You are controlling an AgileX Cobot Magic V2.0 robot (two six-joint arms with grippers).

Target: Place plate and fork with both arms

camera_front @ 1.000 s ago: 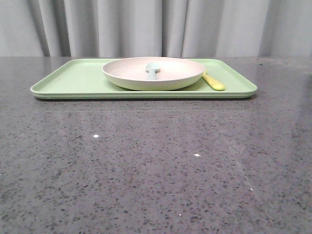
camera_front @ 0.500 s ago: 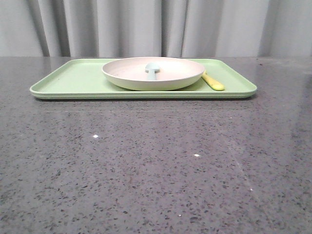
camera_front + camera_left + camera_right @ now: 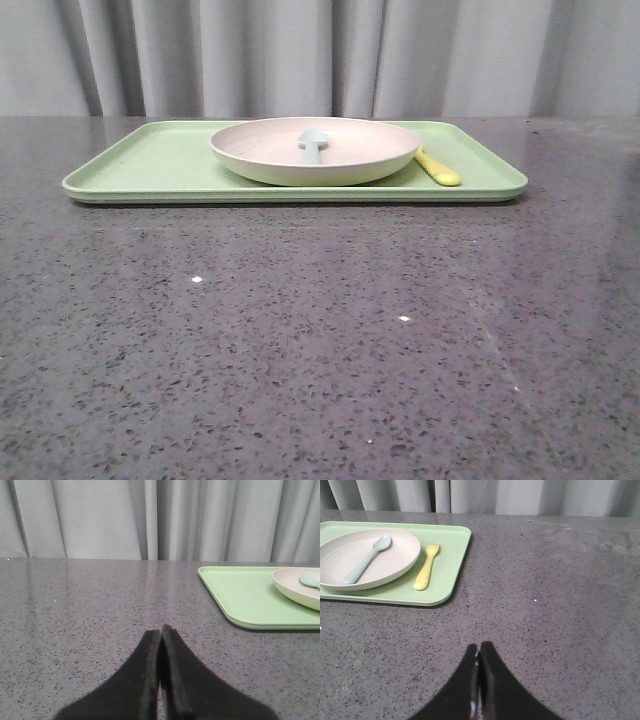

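The beige-pink plate (image 3: 315, 150) sits on the light-green tray (image 3: 150, 165) at the back of the table, with a pale blue-green spoon (image 3: 312, 143) lying in it. The yellow fork (image 3: 437, 167) lies on the tray just right of the plate. The right wrist view shows the plate (image 3: 395, 555), the spoon (image 3: 367, 559) and the fork (image 3: 426, 569) side by side. The plate's edge (image 3: 300, 587) shows in the left wrist view. My left gripper (image 3: 161, 630) and right gripper (image 3: 479, 647) are both shut and empty, low over bare table, well short of the tray. Neither shows in the front view.
The dark speckled stone table (image 3: 320, 340) stretches from the tray to the near edge. A grey curtain (image 3: 320, 55) hangs behind the table. The left part of the tray (image 3: 240, 590) holds nothing.
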